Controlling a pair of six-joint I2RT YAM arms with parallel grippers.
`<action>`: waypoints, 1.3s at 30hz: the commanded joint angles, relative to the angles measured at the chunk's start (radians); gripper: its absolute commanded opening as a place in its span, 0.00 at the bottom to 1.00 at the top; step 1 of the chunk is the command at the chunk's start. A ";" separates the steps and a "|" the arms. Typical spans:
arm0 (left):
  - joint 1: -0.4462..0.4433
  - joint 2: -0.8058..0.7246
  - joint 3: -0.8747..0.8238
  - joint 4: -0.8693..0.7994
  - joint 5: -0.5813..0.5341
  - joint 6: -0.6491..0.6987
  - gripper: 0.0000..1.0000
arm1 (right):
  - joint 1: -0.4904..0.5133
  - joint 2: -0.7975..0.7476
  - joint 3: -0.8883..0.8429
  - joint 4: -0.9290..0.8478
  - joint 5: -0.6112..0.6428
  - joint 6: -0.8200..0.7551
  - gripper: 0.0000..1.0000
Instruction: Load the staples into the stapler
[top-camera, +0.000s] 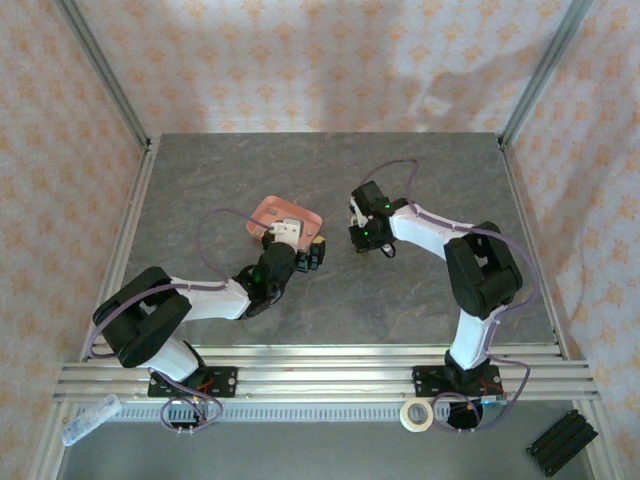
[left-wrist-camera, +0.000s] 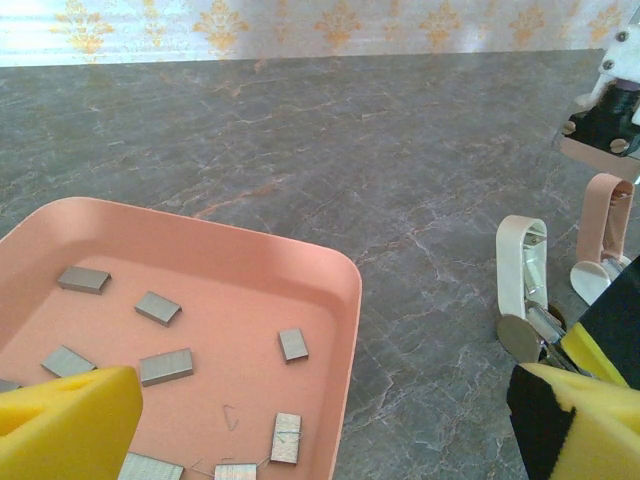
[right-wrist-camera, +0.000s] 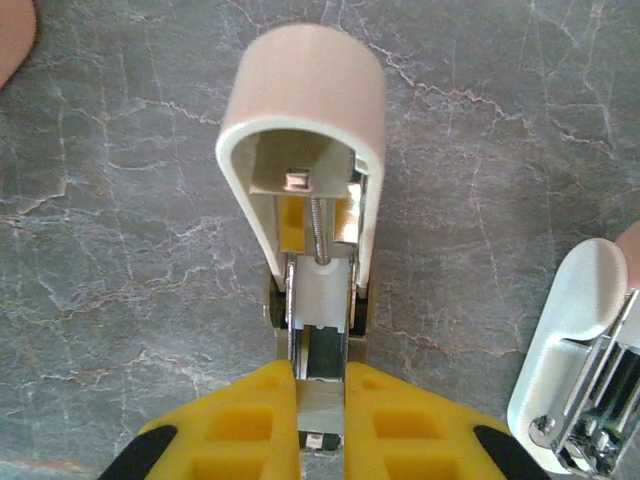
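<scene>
Several grey staples (left-wrist-camera: 165, 366) lie scattered in the salmon-pink tray (left-wrist-camera: 345, 290), which sits left of centre on the table (top-camera: 268, 211). My left gripper (left-wrist-camera: 320, 425) hovers over the tray's near right corner, open wide, with nothing between its yellow fingers (left-wrist-camera: 70, 425). The small pink-and-white stapler (right-wrist-camera: 300, 140) stands on the table with its lid swung up and its spring showing. My right gripper (right-wrist-camera: 322, 400) is shut on a strip of grey staples at the stapler's metal magazine. From the left wrist, the stapler (left-wrist-camera: 604, 220) stands under the right gripper (top-camera: 367, 238).
A second white-and-metal stapler-like piece (right-wrist-camera: 575, 365) lies just right of the stapler and farther from my left gripper. Grey marble table with an aluminium frame. A tape roll (top-camera: 416, 414) and a black block (top-camera: 560, 440) lie beyond the front rail.
</scene>
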 joint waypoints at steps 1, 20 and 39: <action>0.007 0.012 0.008 0.039 -0.005 0.007 0.96 | -0.001 -0.067 -0.008 -0.010 0.004 0.019 0.14; 0.009 0.011 0.015 0.042 -0.002 0.030 0.96 | -0.001 -0.008 -0.001 -0.009 -0.006 0.022 0.14; 0.013 0.025 0.017 0.056 0.012 0.031 0.96 | 0.002 0.008 -0.014 -0.016 0.040 0.019 0.14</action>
